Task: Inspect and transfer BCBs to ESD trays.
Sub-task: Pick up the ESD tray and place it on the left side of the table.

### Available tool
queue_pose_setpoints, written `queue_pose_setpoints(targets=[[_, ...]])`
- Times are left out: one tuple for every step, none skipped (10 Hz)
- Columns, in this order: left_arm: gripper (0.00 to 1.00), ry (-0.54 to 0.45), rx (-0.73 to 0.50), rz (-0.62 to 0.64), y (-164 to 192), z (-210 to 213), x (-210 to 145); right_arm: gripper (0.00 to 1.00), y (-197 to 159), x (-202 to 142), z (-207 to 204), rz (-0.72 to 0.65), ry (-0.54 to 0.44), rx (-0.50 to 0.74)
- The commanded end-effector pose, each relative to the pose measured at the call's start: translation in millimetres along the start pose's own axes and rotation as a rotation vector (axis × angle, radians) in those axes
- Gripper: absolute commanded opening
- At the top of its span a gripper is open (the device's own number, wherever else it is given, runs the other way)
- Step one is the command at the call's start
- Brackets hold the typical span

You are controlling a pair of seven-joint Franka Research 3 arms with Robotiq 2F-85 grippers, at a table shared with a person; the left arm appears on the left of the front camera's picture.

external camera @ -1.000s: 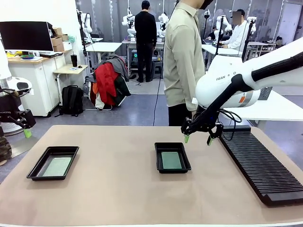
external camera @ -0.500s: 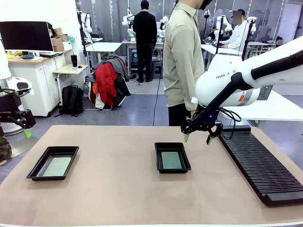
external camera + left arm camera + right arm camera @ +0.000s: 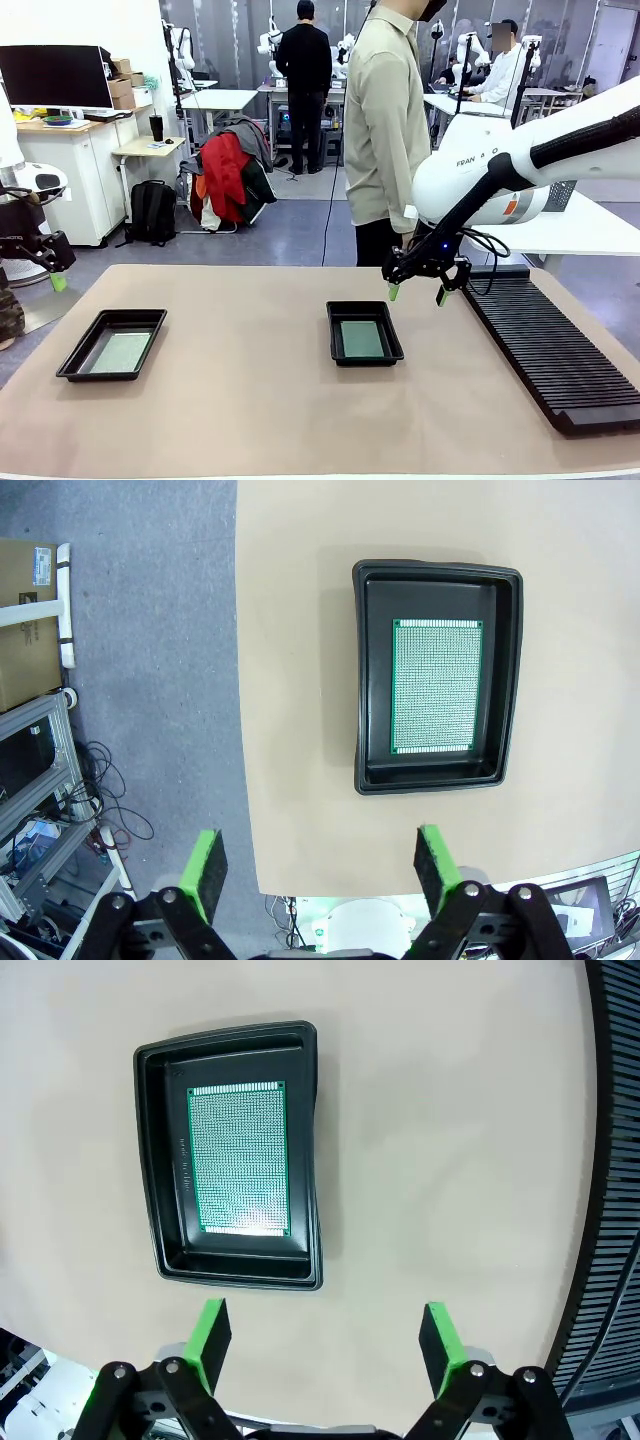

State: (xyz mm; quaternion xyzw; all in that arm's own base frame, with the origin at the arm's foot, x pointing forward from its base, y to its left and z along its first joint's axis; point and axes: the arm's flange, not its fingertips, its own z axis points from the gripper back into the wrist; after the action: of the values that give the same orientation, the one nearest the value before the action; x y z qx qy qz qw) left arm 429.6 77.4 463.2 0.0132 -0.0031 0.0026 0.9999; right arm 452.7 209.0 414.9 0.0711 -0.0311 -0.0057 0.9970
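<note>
Right claw [image 3: 415, 293] hangs above the table [image 3: 250, 400], jaws apart and nothing between them, just past the far right corner of the middle ESD tray [image 3: 364, 333] and near the long black slotted rack [image 3: 550, 345]; its arm reaches in from the right, forearm sloping down to the wrist. In the right wrist view the same claw [image 3: 325, 1335] points straight down, green pads spread wide over bare table, with the tray [image 3: 232, 1155] just ahead of them and the rack [image 3: 612, 1160] along the right edge. Left claw [image 3: 55, 275] sits off the table's left edge, high, one green pad visible in the front view; the left wrist view shows this claw [image 3: 320, 860] with pads wide apart and empty, straddling the table's edge, floor to one side. Ahead of it lies the left ESD tray [image 3: 436, 677]. Contents: middle tray holds one green BCB [image 3: 361, 339], flat on its floor; left tray [image 3: 112, 344] holds one paler BCB [image 3: 120, 352], also flat. Count: two claws, two trays, two BCBs, one rack. A person [image 3: 388, 130] stands at the far side of the table.
</note>
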Motion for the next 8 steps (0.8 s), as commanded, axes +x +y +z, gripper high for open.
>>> queue_pose_setpoints(targets=[[1.00, -0.002, 0.000, -0.005, 1.0, -1.7, -0.8, 1.00, -0.4, -2.1, -1.1, -0.012, -0.005, -0.006], [1.00, -0.002, 0.000, -0.005, 1.0, -1.7, -0.8, 1.00, -0.4, -2.1, -1.1, -0.012, -0.005, -0.006], [1.00, -0.002, 0.000, -0.005, 1.0, -1.7, -0.8, 1.00, -0.4, -2.1, -1.1, -0.012, -0.005, -0.006], [1.00, -0.002, 0.000, -0.005, 1.0, -1.7, -0.8, 1.00, -0.4, -2.1, -1.1, -0.012, -0.005, -0.006], [1.00, -0.002, 0.000, -0.005, 1.0, -1.7, -0.8, 1.00, -0.4, -2.1, -1.1, -0.012, -0.005, -0.006], [1.00, -0.002, 0.000, -0.005, 1.0, -1.7, -0.8, 1.00, -0.4, -2.1, -1.1, -0.012, -0.005, -0.006], [1.00, -0.002, 0.000, -0.005, 1.0, -1.7, -0.8, 1.00, -0.4, -2.1, -1.1, -0.012, -0.005, -0.006], [1.00, -0.002, 0.000, -0.005, 1.0, -1.7, -0.8, 1.00, -0.4, -2.1, -1.1, -0.012, -0.005, -0.006]])
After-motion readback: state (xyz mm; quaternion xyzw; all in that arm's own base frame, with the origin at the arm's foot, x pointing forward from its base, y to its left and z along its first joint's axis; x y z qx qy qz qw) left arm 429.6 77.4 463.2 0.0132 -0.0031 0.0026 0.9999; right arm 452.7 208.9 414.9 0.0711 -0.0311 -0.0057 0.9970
